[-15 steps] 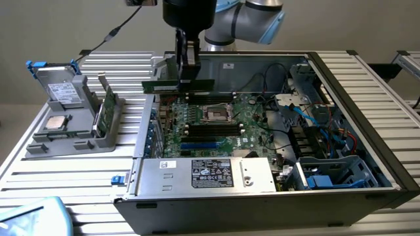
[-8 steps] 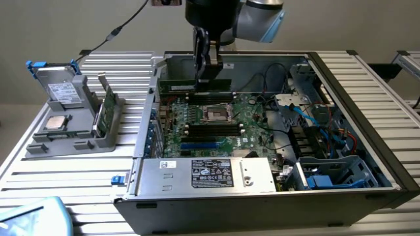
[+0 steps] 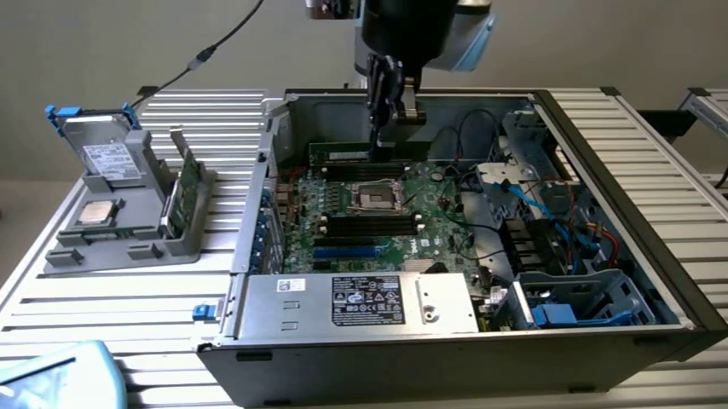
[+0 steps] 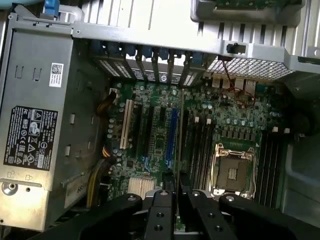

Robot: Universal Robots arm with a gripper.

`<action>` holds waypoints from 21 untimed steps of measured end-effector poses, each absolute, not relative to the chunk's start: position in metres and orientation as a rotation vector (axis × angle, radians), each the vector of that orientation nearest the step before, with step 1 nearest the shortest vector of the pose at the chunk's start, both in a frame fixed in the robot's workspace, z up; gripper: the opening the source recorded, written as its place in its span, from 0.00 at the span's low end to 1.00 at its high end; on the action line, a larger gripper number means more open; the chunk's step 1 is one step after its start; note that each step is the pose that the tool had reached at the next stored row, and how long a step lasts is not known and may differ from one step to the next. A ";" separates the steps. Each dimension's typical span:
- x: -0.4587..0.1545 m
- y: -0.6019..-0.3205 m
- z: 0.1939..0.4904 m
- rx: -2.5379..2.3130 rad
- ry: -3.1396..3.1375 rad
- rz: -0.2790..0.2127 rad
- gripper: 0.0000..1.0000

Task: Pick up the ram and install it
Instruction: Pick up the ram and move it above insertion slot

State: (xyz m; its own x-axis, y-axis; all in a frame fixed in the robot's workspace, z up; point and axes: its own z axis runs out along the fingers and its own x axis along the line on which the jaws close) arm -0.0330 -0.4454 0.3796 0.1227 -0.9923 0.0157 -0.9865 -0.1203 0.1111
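Jaws clamped on the ram [image 3: 341,153], motherboard [image 3: 438,204] below them. We judge the stick light, stiff and fragile, best gripped by its flat faces along the upper edge.

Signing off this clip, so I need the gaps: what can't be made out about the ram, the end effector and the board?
1. Whether the ram meets the motherboard at its lower edge: exterior view, the ram itself covers it; wrist view has it edge-on.
2. Arm above the end effector: exterior view, cut off by the top edge.
3. Print on the power supply label: too small in both views.
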 end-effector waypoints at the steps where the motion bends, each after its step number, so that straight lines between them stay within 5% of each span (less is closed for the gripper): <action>1: -0.029 -0.445 0.378 2.281 -2.019 -0.095 0.15; 21: -0.020 -0.434 0.341 2.218 -2.095 -0.105 0.15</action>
State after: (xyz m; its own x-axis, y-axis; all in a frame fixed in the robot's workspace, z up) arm -0.0196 -0.4341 0.3414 0.0574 -0.9983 0.0111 -0.9922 -0.0558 0.1118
